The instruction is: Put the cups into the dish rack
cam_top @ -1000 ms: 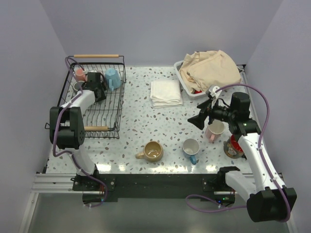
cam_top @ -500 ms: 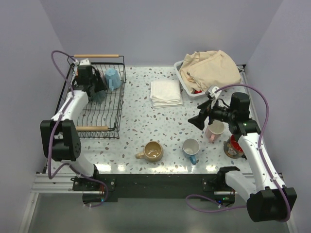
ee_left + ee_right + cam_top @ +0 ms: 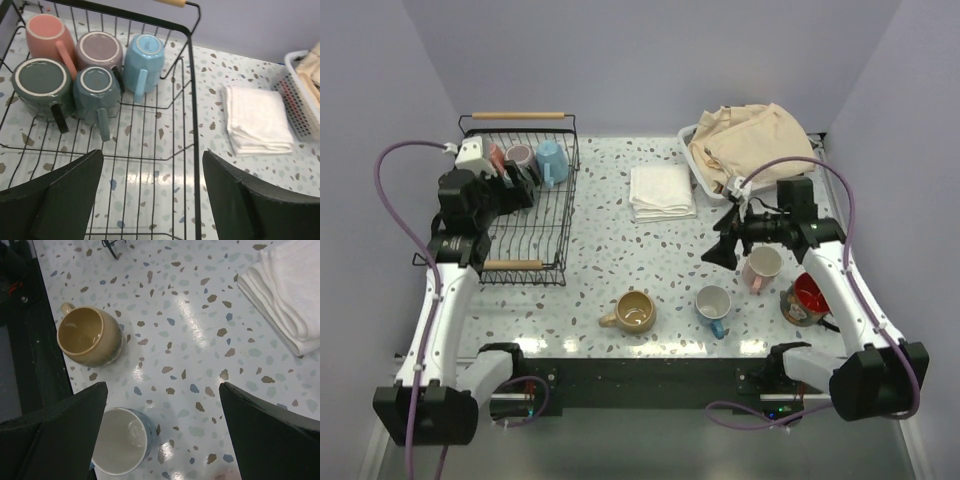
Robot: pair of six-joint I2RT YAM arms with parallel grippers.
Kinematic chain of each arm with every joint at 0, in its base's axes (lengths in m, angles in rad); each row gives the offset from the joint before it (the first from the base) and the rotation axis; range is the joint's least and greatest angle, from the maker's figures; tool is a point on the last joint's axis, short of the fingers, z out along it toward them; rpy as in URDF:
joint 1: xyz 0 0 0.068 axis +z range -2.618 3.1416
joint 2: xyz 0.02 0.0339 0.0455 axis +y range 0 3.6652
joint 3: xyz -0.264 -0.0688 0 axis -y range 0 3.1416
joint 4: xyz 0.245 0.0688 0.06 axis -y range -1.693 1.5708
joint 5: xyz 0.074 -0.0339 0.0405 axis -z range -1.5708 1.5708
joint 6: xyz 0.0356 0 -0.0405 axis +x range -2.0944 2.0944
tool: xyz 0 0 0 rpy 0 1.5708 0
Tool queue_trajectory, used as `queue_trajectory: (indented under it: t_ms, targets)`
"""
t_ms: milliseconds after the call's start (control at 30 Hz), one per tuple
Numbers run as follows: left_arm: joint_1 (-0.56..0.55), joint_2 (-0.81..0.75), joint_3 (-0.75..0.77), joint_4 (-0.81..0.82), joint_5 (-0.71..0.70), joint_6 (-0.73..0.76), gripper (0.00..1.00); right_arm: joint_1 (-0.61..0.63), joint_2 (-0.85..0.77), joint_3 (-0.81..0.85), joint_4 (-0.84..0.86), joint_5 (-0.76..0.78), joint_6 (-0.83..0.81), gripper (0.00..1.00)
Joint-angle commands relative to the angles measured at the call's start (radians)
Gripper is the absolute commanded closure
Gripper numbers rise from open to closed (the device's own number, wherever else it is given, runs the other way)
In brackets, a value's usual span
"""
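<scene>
1. Rack [image 3: 542, 240] sits at 10 o'clock on the table [image 3: 610, 245], tight to the left edge, with a wooden handle at its 12 and 6 o'clock ends.
2. Five cups stand upside down, packed into the rack's 11 o'clock corner. Far row: pink cup [image 3: 44, 31], mauve cup [image 3: 99, 48], blue cup [image 3: 145, 51]. Front row: dark teal cup [image 3: 41, 81] touching teal cup [image 3: 96, 87]. Bare wire floor runs from them to the 6 o'clock end.
3. Left claw [image 3: 151, 157]: jaws spread wide, nothing between them, above the bare wire on the near side of the cups.
4. Right claw [image 3: 163, 386]: jaws spread wide, holding nothing, above the table at about 3 o'clock and pointing toward 9.
5. Four cups stand upright on the table from 6 round to 4 o'clock: tan cup [image 3: 635, 312], white cup [image 3: 713, 302], pale pink cup [image 3: 763, 266], dark cup [image 3: 807, 296] with a red inside. The tan cup is close to the near edge, with a gap between it and the white cup. The pale pink and dark cups stand just beside each other.
6. Towel [image 3: 662, 192], folded, lies at 12 o'clock; tub [image 3: 698, 170] heaped with cloth fills the 1 o'clock corner.
7. The top view hides both teal cups behind the left arm; the left wrist view shows them. The right wrist view catches only the tan cup, the white cup, a sliver of the pale pink cup, a rack corner and a towel corner. The dark cup appears in the top view alone.
</scene>
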Motion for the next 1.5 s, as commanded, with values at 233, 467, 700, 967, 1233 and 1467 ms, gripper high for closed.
queue_trajectory:
  t_ms: [233, 467, 700, 967, 1233, 1467]
  targets:
    - [0.007, -0.302, -0.166, -0.052, 0.333, -0.095, 0.13, 0.588, 0.302, 0.301, -0.261, 0.548, -0.061, 0.01]
    - [0.007, -0.408, -0.205, -0.08, 0.359, -0.172, 0.13, 0.833, 0.409, 0.316, -0.088, 0.79, 0.053, 0.01]
    - [0.007, -0.492, -0.229, -0.108, 0.38, -0.21, 0.13, 0.902, 0.521, 0.299, -0.008, 0.926, 0.162, 0.04]
    - [0.007, -0.532, -0.272, -0.1, 0.425, -0.268, 0.13, 0.906, 0.597, 0.293, 0.001, 0.982, 0.203, 0.44]
    - [0.006, -0.544, -0.347, 0.021, 0.575, -0.417, 0.13, 0.903, 0.546, 0.252, 0.027, 1.034, 0.217, 1.0]
    - [0.001, -0.54, -0.406, 0.17, 0.673, -0.57, 0.13, 0.744, 0.375, 0.334, -0.022, 0.957, 0.173, 1.0]
